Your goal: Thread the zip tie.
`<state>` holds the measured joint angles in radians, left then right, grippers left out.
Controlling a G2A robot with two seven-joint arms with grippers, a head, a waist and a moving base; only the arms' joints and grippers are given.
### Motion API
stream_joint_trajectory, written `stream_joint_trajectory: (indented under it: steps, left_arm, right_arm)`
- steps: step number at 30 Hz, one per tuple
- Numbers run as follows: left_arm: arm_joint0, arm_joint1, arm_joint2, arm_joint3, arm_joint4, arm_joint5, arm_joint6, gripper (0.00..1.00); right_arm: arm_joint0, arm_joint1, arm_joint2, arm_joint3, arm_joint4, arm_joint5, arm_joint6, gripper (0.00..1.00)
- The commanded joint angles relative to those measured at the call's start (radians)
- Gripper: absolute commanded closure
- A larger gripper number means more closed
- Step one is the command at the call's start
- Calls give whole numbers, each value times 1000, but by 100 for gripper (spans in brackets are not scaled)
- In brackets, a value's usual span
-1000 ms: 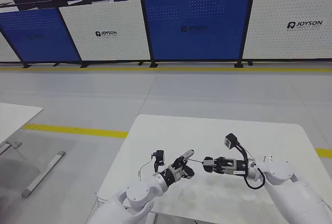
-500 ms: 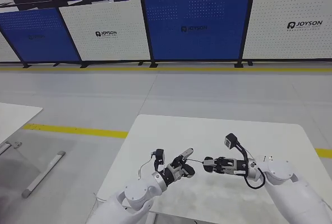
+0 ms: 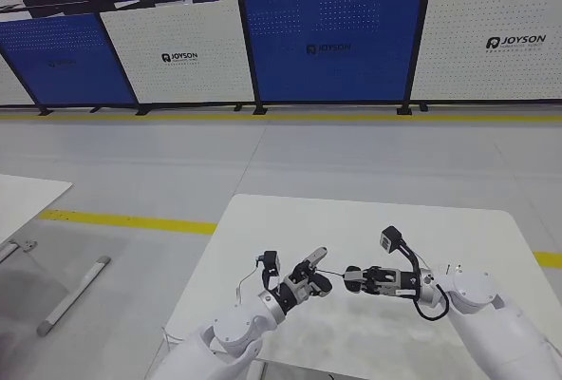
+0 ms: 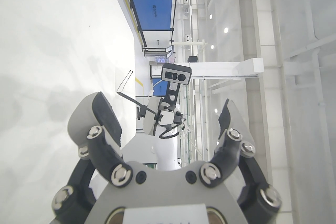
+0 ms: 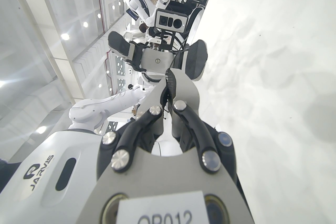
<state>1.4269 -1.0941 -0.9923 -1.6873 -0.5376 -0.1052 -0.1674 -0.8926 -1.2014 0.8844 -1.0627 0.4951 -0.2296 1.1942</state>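
Two robot arms meet nose to nose above a white surface [image 3: 376,223]. The right tool [image 5: 168,78] has its tips pressed together, clamped on one end of a thin black zip tie [image 4: 131,99]. The tie sticks straight out ahead of that tool, and its long axis runs along the line joining the two tools.

The left tool [image 4: 164,104] faces it with its pads spread wide apart and nothing between them. The tie's free end lies just ahead of this open tool, near its gap. Whether the tip touches a pad cannot be told. The coming move likely turns on keeping that free end aimed into the gap, and the left arm is the nearer one to take it.

Beyond the held tie, two thin dark strands [image 4: 128,76] lie on the surface. Behind are a pale floor with a yellow line [image 3: 129,221], and blue and white wall panels [image 3: 333,47].
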Motion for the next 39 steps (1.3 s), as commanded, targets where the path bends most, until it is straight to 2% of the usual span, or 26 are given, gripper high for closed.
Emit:
stream_joint_trajectory:
  steps: [1, 2, 3, 4, 9, 14, 21, 30, 33, 36, 37, 38, 39]
  left_arm:
    - [-3, -3, 5, 9, 9, -12, 0, 0]
    - [-4, -4, 7, 10, 7, -15, -1, 35]
    - [-5, -5, 9, 12, 8, -14, -3, 54]
    - [-6, -6, 9, 13, 9, -14, -5, 56]
    - [-3, -8, 4, 18, 27, -12, -12, 84]
    - [3, -9, 2, 17, 37, -16, -24, 100]
    - [9, -9, -5, 14, 44, -14, -64, 100]
    - [14, -11, -13, 13, 62, -10, -74, 100]
    - [15, -12, -15, 14, 67, -8, -74, 91]
    - [18, -13, -20, 14, 68, -9, -76, 90]
    - [20, -13, -22, 13, 67, -9, -76, 84]
    - [21, -13, -24, 11, 65, -10, -76, 85]
    - [22, -13, -25, 11, 66, -11, -75, 93]
  right_arm:
    - [0, 0, 0, 0, 0, 0, 0, 100]
    - [0, 0, 0, 0, 0, 0, 0, 100]
    - [0, 0, 0, 0, 0, 0, 0, 100]
    - [0, 0, 0, 0, 0, 0, 0, 100]
    - [0, 0, 0, 0, 0, 0, 0, 100]
    - [0, 0, 0, 0, 0, 0, 0, 100]
    - [0, 0, 0, 0, 0, 0, 0, 100]
    - [0, 0, 0, 0, 0, 0, 0, 100]
    - [0, 0, 0, 0, 0, 0, 0, 100]
    - [0, 0, 0, 0, 0, 0, 0, 100]
    - [0, 0, 0, 0, 0, 0, 0, 100]
    - [0, 0, 0, 0, 0, 0, 0, 100]
    - [0, 0, 0, 0, 0, 0, 0, 100]
